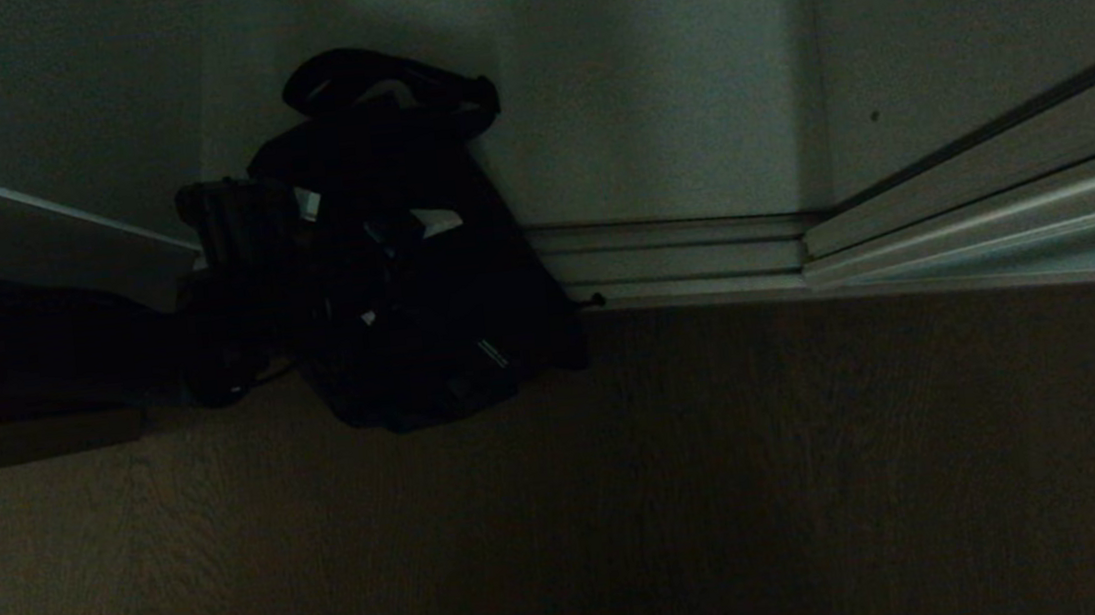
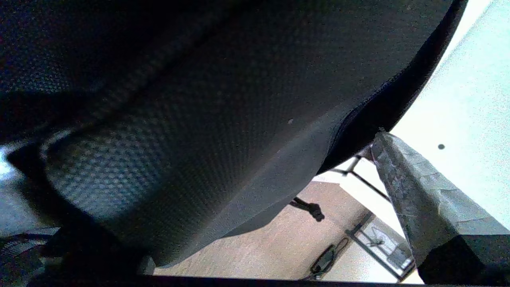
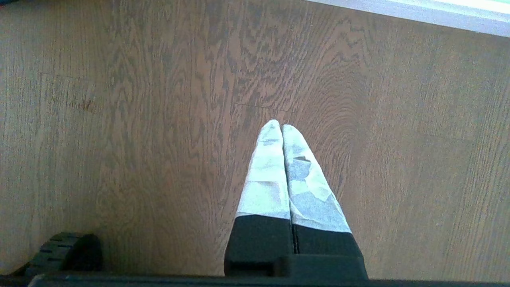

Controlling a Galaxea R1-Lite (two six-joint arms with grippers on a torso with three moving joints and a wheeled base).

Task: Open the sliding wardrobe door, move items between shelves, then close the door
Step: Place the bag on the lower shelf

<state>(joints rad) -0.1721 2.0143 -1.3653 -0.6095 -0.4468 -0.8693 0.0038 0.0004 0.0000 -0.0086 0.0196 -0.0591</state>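
A black fabric shoulder bag (image 1: pixel 416 300) slumps at the foot of the wardrobe, leaning on the pale wall with its strap (image 1: pixel 385 77) looped on top and its lower end over the wooden floor. My left gripper (image 1: pixel 245 241) comes in from the left, right against the bag's side. In the left wrist view the bag's fabric (image 2: pixel 199 119) fills most of the picture; one taped finger (image 2: pixel 422 199) stands clear of it and the other is hidden. A pale panel at the right, apparently the sliding wardrobe door (image 1: pixel 981 15), stands on the floor rails (image 1: pixel 991 215). My right gripper (image 3: pixel 281 128) hangs shut over bare floor.
A white board edge (image 1: pixel 37 221), perhaps a shelf, slants in at the left above my left arm. A stepped sill (image 1: pixel 673 255) runs along the wardrobe's foot. Wooden floor (image 1: pixel 726 491) covers the near half of the head view. A zip pull (image 2: pixel 312 209) dangles under the bag.
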